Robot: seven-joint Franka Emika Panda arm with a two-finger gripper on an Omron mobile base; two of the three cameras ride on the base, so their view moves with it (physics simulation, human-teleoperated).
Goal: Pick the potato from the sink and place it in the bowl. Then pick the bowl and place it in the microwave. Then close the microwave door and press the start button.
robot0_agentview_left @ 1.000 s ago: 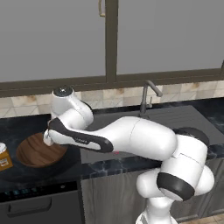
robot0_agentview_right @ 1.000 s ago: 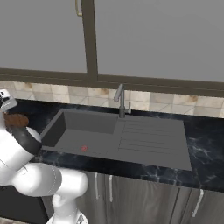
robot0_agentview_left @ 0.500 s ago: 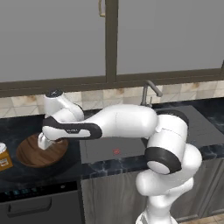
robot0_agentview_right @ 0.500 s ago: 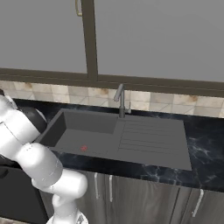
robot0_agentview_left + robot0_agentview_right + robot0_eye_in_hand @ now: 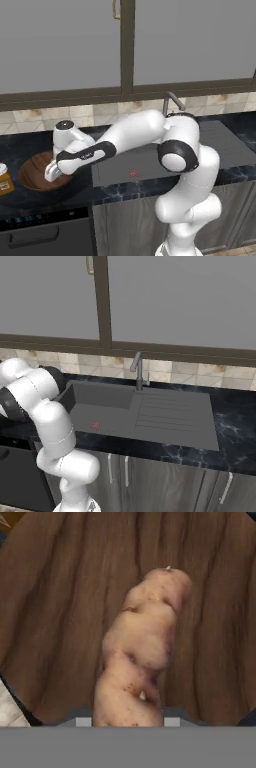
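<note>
One potato [image 5: 142,657], one bowl [image 5: 55,612]

No text, label, brand, number or sign can be read anywhere. The small jar [image 5: 5,178] at the left edge of the bench [image 5: 30,200] carries a pale band, but nothing on it can be made out.

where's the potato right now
In the hand view the potato sits between the pincer's tips, directly over the wooden bowl, which lies left of the sink in the left base view.
</note>
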